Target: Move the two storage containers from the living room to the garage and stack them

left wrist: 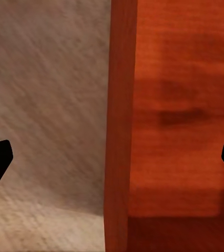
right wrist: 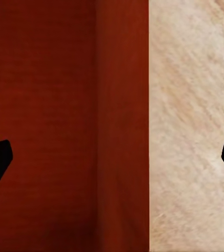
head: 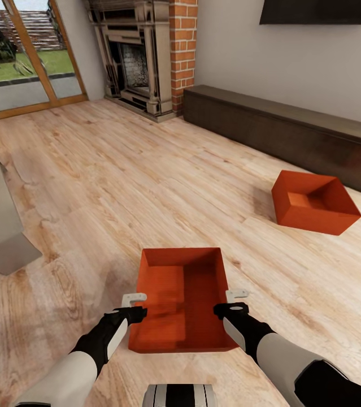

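Both pincers stand spread wide: left gripper (head: 134,298) straddles the near container's (head: 183,297) left wall, right gripper (head: 236,294) its right wall, seemingly lined up for a two-sided clamp and lift. That box sits on the plank floor (head: 90,186); the second container (head: 314,202) lies beside the long cabinet (head: 293,133)

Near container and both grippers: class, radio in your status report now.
Left gripper and right gripper open, straddling near container's side walls. Second container on wood floor by dark cabinet. Nothing in the way.
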